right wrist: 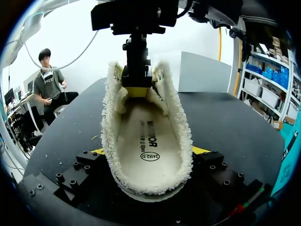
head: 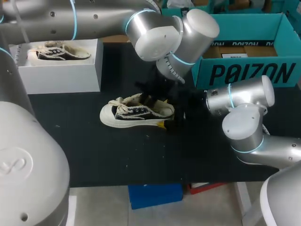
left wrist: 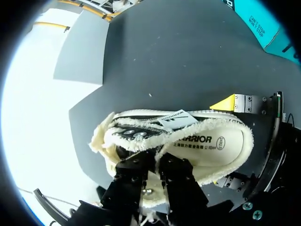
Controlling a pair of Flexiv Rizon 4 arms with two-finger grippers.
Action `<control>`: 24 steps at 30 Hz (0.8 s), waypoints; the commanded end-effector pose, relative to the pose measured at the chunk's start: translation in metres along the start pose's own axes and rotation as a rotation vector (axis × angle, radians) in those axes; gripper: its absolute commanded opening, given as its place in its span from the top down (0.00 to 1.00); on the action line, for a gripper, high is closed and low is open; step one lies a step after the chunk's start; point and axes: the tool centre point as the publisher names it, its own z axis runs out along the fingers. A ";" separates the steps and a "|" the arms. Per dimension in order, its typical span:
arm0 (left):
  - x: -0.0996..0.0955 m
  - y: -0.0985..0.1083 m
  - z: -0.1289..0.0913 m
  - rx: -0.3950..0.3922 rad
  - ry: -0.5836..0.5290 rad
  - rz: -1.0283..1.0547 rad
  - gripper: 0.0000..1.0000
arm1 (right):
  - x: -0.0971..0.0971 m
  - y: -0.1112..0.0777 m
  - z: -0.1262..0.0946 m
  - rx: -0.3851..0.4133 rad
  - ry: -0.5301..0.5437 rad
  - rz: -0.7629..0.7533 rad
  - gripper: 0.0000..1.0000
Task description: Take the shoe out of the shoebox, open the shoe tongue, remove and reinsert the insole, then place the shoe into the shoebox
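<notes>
One shoe [head: 136, 113], low canvas, black with cream sole, fleecy frayed collar and pale laces [head: 126, 109]. It stands upright on the table [head: 94, 155], outside the shoebox [head: 244, 70]. Right gripper [right wrist: 149, 151] clamps the heel from both sides, evidently to steady it. Left gripper [right wrist: 136, 90] stands in the opening by the tongue [left wrist: 176, 121], probably to spread it; its grip cannot be told. Insole [right wrist: 148, 141] printed, seated inside.

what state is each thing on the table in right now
shoe: out of its box, upright on the table
insole: lying inside the shoe
shoebox: open
right hand: shut on the shoe's heel end
left hand: reaching into the shoe, grip unclear
</notes>
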 end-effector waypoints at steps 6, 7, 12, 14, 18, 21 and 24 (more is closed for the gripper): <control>-0.003 0.002 -0.008 0.014 0.050 0.002 1.00 | -0.001 -0.002 0.003 0.000 -0.002 0.001 1.00; -0.004 0.001 -0.011 0.019 0.061 -0.003 1.00 | -0.001 -0.002 0.003 0.000 -0.002 0.001 1.00; -0.011 -0.005 -0.025 0.044 0.147 -0.037 1.00 | -0.001 -0.002 0.003 0.000 -0.002 0.001 1.00; -0.015 -0.008 -0.028 0.058 0.161 -0.058 1.00 | -0.001 -0.002 0.003 0.000 -0.002 0.001 1.00; -0.026 -0.010 -0.032 0.079 0.215 -0.086 1.00 | -0.001 -0.002 0.003 0.000 -0.002 0.001 1.00; -0.033 -0.010 -0.032 0.085 0.252 -0.115 1.00 | -0.001 -0.002 0.003 0.000 -0.002 0.001 1.00; -0.040 -0.008 -0.032 0.091 0.282 -0.129 1.00 | -0.001 -0.002 0.003 0.000 -0.002 0.001 1.00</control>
